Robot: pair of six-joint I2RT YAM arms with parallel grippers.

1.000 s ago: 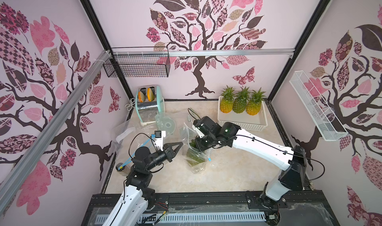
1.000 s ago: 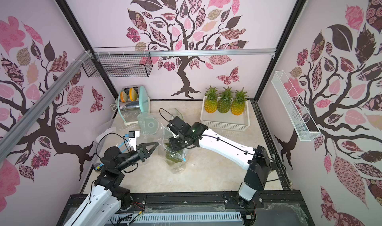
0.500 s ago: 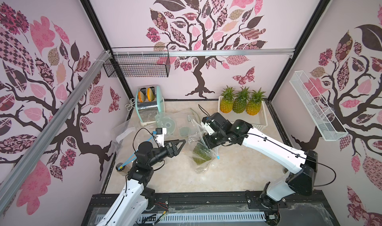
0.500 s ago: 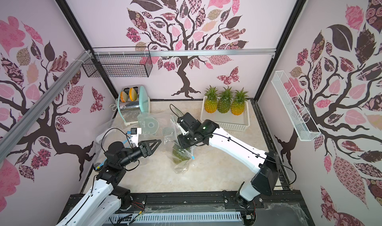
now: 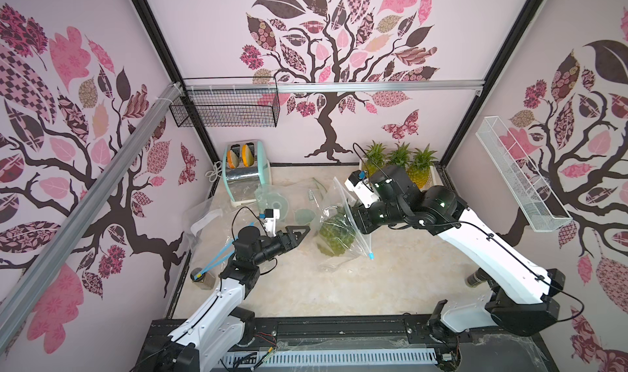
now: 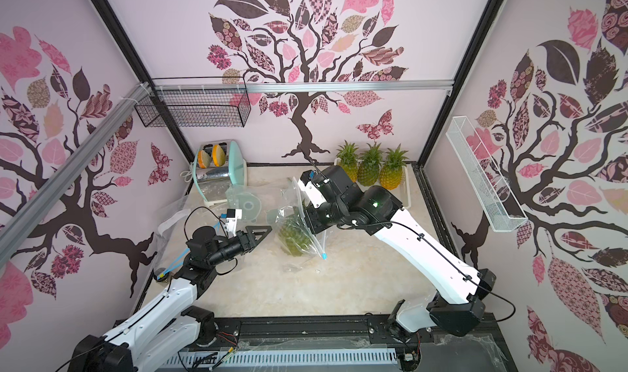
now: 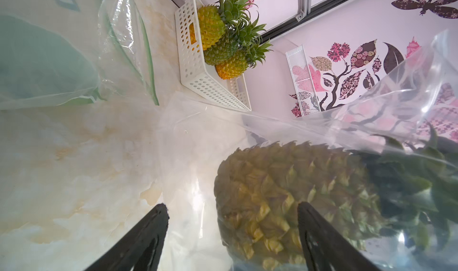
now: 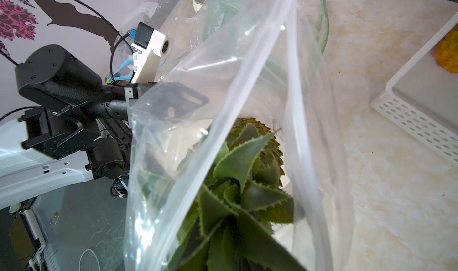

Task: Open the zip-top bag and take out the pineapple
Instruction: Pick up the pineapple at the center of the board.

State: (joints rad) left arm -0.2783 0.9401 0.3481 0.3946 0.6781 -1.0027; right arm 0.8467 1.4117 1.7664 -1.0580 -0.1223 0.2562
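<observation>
Right gripper (image 5: 354,214) is closed on the crown of the pineapple, which hangs from it. The pineapple (image 5: 334,234) sits inside the bag, crown toward the open mouth. Left gripper (image 7: 233,207) stands wide open and empty, just beside the bag at the fruit's base. Recommendation: centre the jaws on the fruit body before closing, since loose film alone would likely slip.
</observation>
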